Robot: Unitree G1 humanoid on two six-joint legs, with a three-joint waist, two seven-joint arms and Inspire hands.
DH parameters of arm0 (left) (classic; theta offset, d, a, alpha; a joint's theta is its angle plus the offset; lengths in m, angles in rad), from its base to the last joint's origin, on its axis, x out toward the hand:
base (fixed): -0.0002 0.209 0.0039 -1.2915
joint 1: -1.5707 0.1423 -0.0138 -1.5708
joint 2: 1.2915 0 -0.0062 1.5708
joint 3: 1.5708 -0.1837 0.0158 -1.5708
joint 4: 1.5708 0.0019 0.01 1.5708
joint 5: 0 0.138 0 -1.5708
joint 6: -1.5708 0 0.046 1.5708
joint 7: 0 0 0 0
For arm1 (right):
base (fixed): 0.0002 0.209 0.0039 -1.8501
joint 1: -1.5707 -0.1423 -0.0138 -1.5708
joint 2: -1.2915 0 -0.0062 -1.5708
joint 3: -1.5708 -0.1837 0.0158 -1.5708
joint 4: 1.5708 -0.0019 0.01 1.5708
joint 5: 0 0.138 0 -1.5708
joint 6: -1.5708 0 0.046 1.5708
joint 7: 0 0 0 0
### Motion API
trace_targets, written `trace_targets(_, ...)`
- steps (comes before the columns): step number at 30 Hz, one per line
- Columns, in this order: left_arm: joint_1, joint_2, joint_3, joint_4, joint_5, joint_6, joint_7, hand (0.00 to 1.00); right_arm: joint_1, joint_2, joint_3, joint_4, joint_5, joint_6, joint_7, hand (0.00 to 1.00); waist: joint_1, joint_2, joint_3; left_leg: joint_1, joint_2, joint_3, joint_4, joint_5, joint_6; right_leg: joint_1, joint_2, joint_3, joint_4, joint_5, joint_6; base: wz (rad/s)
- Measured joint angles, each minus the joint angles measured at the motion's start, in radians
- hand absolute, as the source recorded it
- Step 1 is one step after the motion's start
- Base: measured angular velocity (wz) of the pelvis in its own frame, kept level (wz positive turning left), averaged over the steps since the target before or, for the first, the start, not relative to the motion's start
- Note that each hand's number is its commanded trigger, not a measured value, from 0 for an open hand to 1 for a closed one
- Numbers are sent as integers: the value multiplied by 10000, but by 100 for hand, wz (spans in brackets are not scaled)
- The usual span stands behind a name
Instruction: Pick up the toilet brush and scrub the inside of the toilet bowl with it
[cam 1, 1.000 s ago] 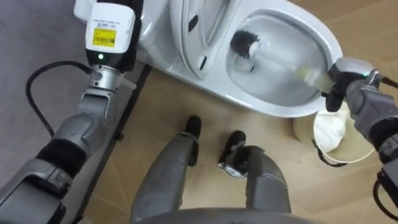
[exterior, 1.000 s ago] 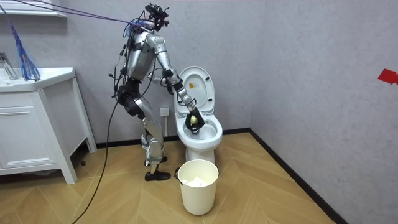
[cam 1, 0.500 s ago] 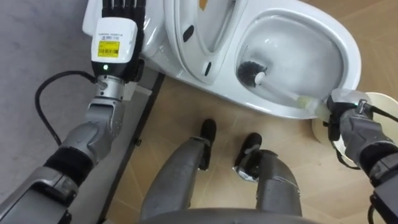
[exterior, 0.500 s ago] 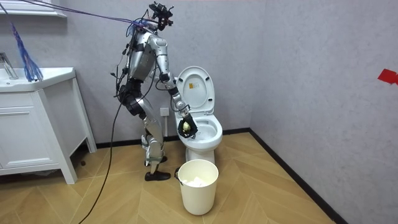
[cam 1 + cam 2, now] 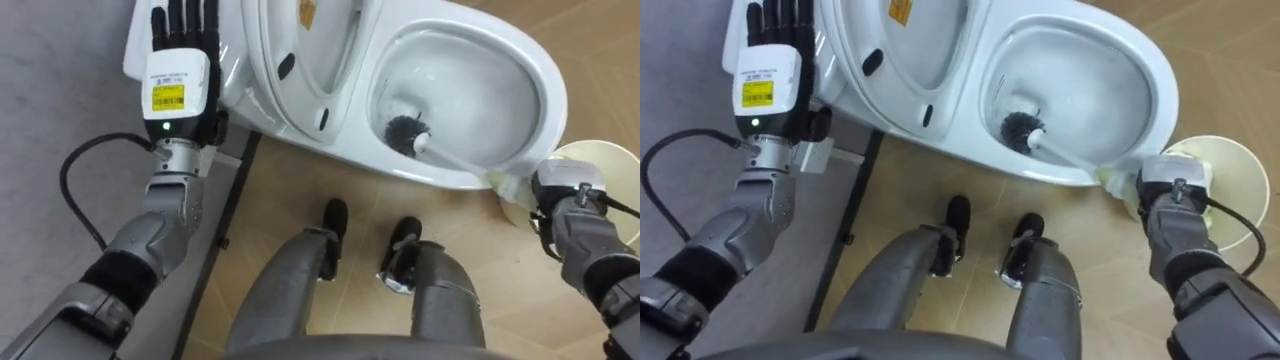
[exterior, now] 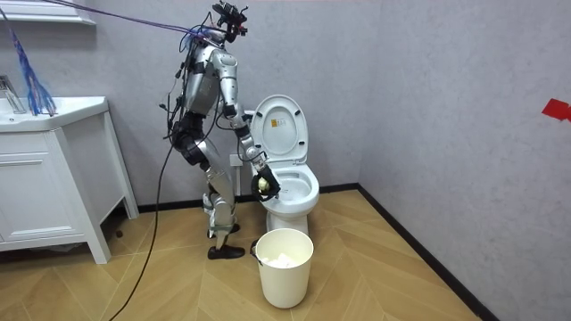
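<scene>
The white toilet (image 5: 545, 90) stands open, its seat and lid (image 5: 300, 50) raised. A toilet brush lies across the bowl. Its black bristle head (image 5: 404, 133) rests low on the bowl's near-left wall, and the white handle (image 5: 455, 160) runs over the front rim. My right hand (image 5: 565, 190) is shut on the handle's end, just outside the rim. My left hand (image 5: 180, 50) is open with straight fingers, held up beside the raised lid at the cistern's edge. In the room view I stand at the toilet's (image 6: 290, 192) left side, with my right hand (image 6: 264, 185) at the bowl's edge.
A cream waste bin (image 5: 600, 150) with white paper in it stands on the wood floor just right of my right hand, in front of the toilet (image 6: 285, 266). A white vanity cabinet (image 6: 45, 178) is at the room view's left. The grey wall is behind the toilet.
My right hand has pulled back from over the bowl to outside its front rim. That dragged the brush head from the back of the bowl down to the near wall. The left hand stays put.
</scene>
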Motion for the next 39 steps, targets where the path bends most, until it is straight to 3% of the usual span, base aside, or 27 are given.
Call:
trace_targets(5, -387, 14, -65, -184, -55, -52, 227, 0, -977, 28, 18, 839, 1289, -385, 122, 100, 151, -37, 47, -769, -215, -51, 424, 4, 5, -913, -376, -13, 868, -224, -95, 11)
trace_targets(6, -577, 12, -97, -206, -53, -58, 223, 0, -1229, 25, -46, 976, 1691, -468, 244, 100, 235, -145, 120, -912, -276, -39, 514, 1, 4, -1118, -484, 4, 1100, -296, -123, 10)
trace_targets(8, -816, 25, -111, -222, -29, -92, 227, 0, -1652, 24, -65, 1126, 2150, -566, 382, 100, 300, -199, 167, -1197, -302, -14, 733, -6, 5, -1411, -581, 5, 1392, -380, -160, 12)
trace_targets(10, -1143, 163, -151, -216, 31, -98, 411, 0, -2263, 15, -93, 1258, 2167, -634, 504, 100, 285, -405, 300, -1500, -426, 32, 969, 5, -10, -1843, -785, 101, 1913, -522, -226, 13)
trace_targets(15, -1691, 600, -171, -281, 69, -312, 662, 0, -3316, -361, -151, 1524, 2530, -885, 476, 100, 319, -597, 431, -2341, -391, 54, 1853, -141, -113, -2620, -822, 222, 2666, -675, -346, 1)
trace_targets(19, -2023, 668, -177, -139, 145, -512, 896, 0, -3564, -483, -153, 1547, 2901, -970, 444, 100, 323, -666, 474, -2806, -410, 37, 2349, -193, -80, -3036, -897, 231, 3119, -783, -310, 1)
trace_targets(25, -2350, 773, -210, -5, 149, -682, 1111, 0, -3703, -577, -155, 1546, 3152, -1082, 341, 100, 258, -682, 475, -3283, -465, -12, 2733, -184, -93, -3441, -1016, 180, 3464, -832, -399, 2)
trace_targets(33, -2534, 785, -375, 68, 180, -744, 1128, 0, -3699, -614, -157, 1600, 3101, -1094, 325, 100, 260, -705, 468, -3432, -541, -40, 2943, -189, -87, -3525, -1146, 114, 3681, -860, -421, 3)
trace_targets(39, -2518, 754, -383, 53, 530, -707, 1171, 0, -3642, -613, -84, 1596, 2205, -1124, 324, 100, 355, -675, 449, -3573, -556, -75, 3317, -321, -34, -3587, -1164, 97, 3887, -937, -409, -2)
